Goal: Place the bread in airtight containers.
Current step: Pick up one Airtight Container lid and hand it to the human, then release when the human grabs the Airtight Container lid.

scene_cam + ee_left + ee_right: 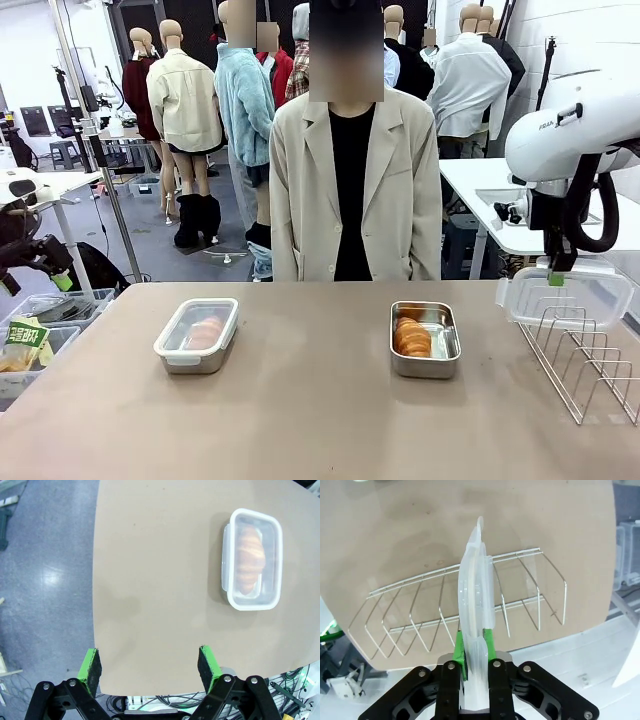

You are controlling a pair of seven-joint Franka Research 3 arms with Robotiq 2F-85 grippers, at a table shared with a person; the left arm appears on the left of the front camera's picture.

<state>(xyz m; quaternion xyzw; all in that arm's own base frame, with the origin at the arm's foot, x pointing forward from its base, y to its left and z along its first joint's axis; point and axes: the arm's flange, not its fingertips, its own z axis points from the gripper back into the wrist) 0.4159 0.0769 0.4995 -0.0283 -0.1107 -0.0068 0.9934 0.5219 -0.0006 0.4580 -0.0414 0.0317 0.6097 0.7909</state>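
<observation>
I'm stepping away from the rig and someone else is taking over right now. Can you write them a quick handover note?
Right gripper: jaws shut on a clear lid, held on edge above the wire rack at the table's right end.
Left gripper: jaws open, holding nothing, at the table's left edge.
Left container: bread inside, lid on. Done.
Right container: bread inside, no lid on it.
Left to do: carry the held lid over to the right container and set it on top.
The person stands at the far side, not reaching toward the table.
</observation>
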